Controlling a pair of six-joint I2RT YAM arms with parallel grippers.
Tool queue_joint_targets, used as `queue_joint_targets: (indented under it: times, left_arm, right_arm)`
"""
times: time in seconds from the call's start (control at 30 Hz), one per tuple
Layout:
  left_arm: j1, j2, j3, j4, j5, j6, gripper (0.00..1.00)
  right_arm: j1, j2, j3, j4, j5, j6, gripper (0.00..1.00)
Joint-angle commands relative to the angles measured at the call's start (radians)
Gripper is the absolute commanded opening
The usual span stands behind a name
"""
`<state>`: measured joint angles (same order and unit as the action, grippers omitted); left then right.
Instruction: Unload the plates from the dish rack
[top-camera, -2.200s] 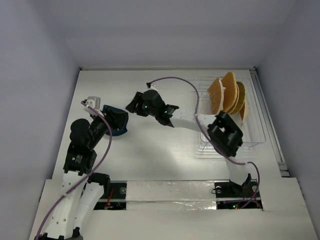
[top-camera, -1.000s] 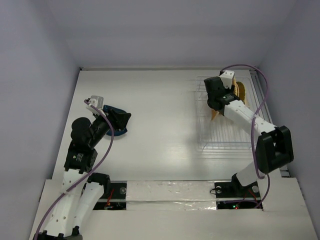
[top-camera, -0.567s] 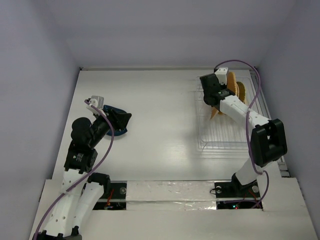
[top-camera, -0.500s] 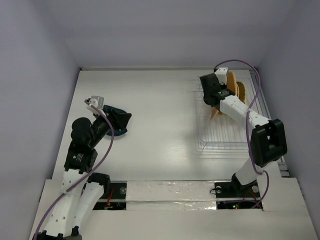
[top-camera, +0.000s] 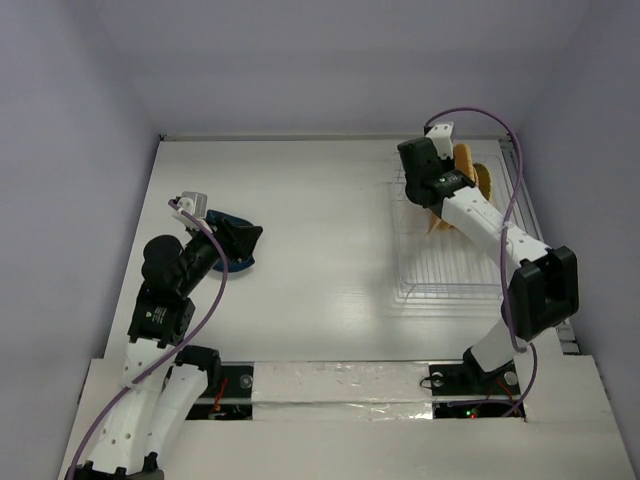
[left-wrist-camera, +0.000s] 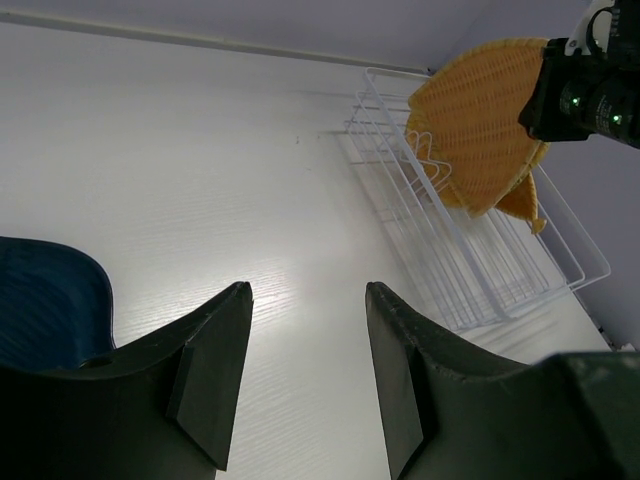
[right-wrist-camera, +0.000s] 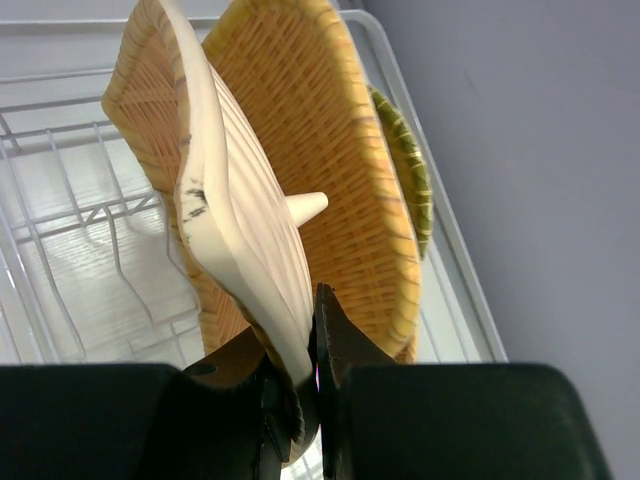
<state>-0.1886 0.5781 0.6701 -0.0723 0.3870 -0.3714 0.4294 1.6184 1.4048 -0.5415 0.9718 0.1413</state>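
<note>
The clear dish rack (top-camera: 455, 262) stands at the right of the table. Several orange-tan woven plates (top-camera: 467, 166) stand upright in its far end. My right gripper (top-camera: 432, 186) is over them, shut on the rim of the front plate (right-wrist-camera: 240, 210), whose cream back faces right in the right wrist view. A second woven plate (right-wrist-camera: 335, 140) and a green-rimmed one (right-wrist-camera: 408, 160) stand behind it. The dark blue dish (top-camera: 226, 219) lies on the table at the left. My left gripper (top-camera: 247, 243) is open and empty beside it. The blue dish (left-wrist-camera: 45, 305) sits left of the left gripper (left-wrist-camera: 308, 290).
The rack's near half (top-camera: 450, 270) holds only bare tines. The rack (left-wrist-camera: 470, 265) and plates (left-wrist-camera: 480, 120) show far right in the left wrist view. White walls close the table on three sides. A raised rail (top-camera: 540, 250) runs along the right edge.
My right arm swung from the table's middle to the rack and shut on the front plate, which has since shifted slightly right. The left arm has stayed still by the blue dish.
</note>
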Motion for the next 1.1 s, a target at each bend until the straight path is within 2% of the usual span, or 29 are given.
queue_joint_targets:
  times: [0.0,0.2,0.3,0.4,0.43,0.63,0.97,1.07]
  left_arm:
    - [-0.003,-0.014,0.039,0.040,-0.005,0.012,0.46]
    - [-0.003,-0.014,0.039,0.040,-0.007,0.012,0.46]
    - [-0.003,-0.012,0.039,0.039,-0.008,0.012,0.46]
    - [0.006,-0.012,0.039,0.040,-0.008,0.012,0.46]
    - [0.006,-0.012,0.039,0.039,-0.010,0.012,0.46]
    - [0.015,-0.011,0.037,0.039,-0.014,0.014,0.46]
    - [0.025,-0.004,0.037,0.040,-0.010,0.009,0.46]
    - [0.034,0.002,0.036,0.043,-0.007,0.008,0.46]
  right_arm:
    - [0.029,-0.106,0.089,0.008,0.082,-0.006,0.00]
    - [0.090,-0.250,0.125,-0.011,0.018,0.015,0.00]
    - [0.147,-0.342,0.080,0.058,-0.151,0.050,0.00]
    - [0.187,-0.385,0.022,0.174,-0.410,0.116,0.00]
    - [0.212,-0.382,-0.019,0.208,-0.544,0.153,0.00]
    - [0.256,-0.220,-0.112,0.411,-0.842,0.276,0.00]
    - [0.256,-0.012,-0.196,0.531,-1.076,0.348,0.00]
    - [0.256,0.041,-0.242,0.619,-1.123,0.382,0.00]
